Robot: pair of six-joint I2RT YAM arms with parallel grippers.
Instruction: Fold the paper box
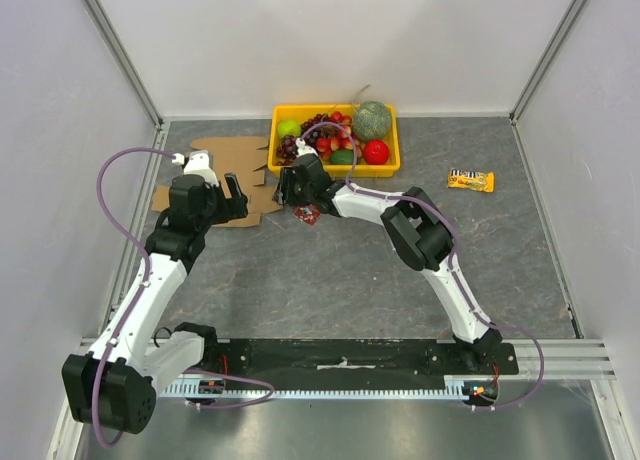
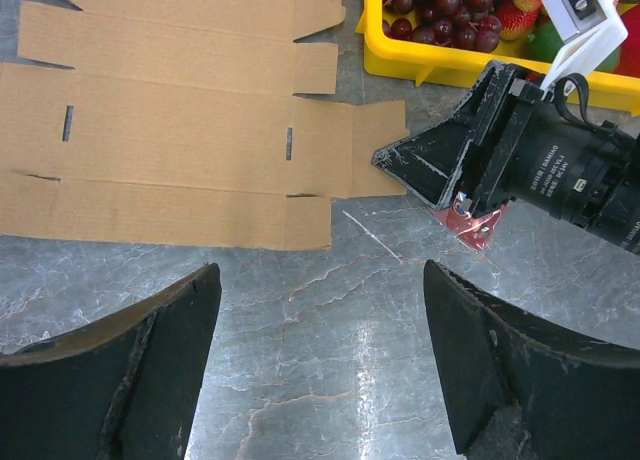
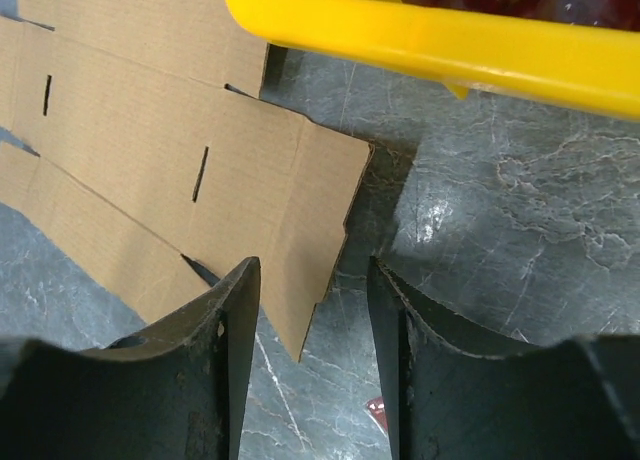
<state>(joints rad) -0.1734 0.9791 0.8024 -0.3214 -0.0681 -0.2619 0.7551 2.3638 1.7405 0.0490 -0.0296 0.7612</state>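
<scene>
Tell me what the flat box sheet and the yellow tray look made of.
The paper box looks like corrugated cardboard: matte brown, fine ribbing, die-cut slots. The yellow tray is probably moulded plastic: smooth, glossy rim with highlights.

A: The flat brown corrugated cardboard sheet (image 2: 180, 130) looks matt and finely ribbed, with clean cut edges.
B: And the rectangular yellow plastic tray (image 3: 420, 40) is smooth and glossy along its rim.
A: The grey veined tabletop (image 2: 320, 380) resembles stone, with a faint sheen.
B: The black fingers (image 2: 150, 370) of the left gripper (image 2: 320, 270) look like matt plastic, rough and scuffed.
</scene>
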